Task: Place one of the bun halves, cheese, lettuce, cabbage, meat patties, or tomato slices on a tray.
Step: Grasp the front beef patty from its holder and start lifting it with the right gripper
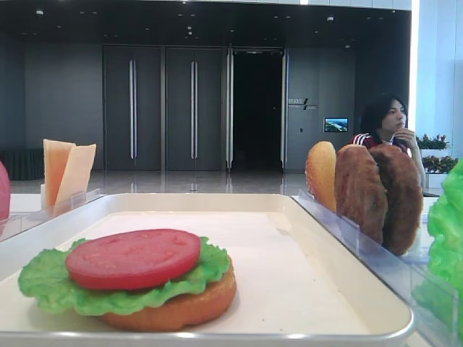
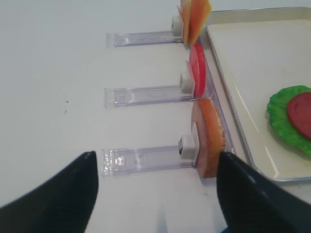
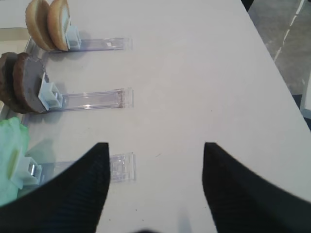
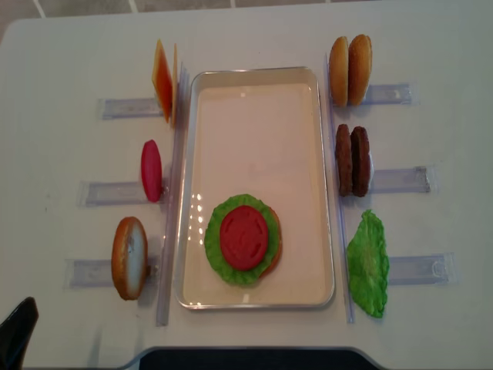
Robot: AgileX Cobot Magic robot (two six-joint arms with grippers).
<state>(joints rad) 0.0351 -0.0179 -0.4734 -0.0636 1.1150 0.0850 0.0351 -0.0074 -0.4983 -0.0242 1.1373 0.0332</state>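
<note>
Top-down view: the tray [image 4: 258,85] sits in the middle of the desk [image 4: 62,54], and near its front end there's a stack going: a bun half [image 4: 275,248] at the bottom, lettuce [image 4: 217,247] over it, a tomato slice [image 4: 244,237] on top. To the left of the tray, standing on edge in clear holders [image 4: 104,190]: cheese slices [image 4: 163,80], another tomato slice [image 4: 151,170], another bun half [image 4: 129,257]. On the right: two bun halves [image 4: 350,70], two meat patties [image 4: 353,160] and a second lettuce leaf [image 4: 367,265].

Right wrist view: the right tool [image 3: 155,165] hangs over bare desk beside the lettuce holder, fingers spread wide, nothing between them. Left wrist view: the left tool [image 2: 158,187] is spread wide too, empty, by the bun holder.
</note>
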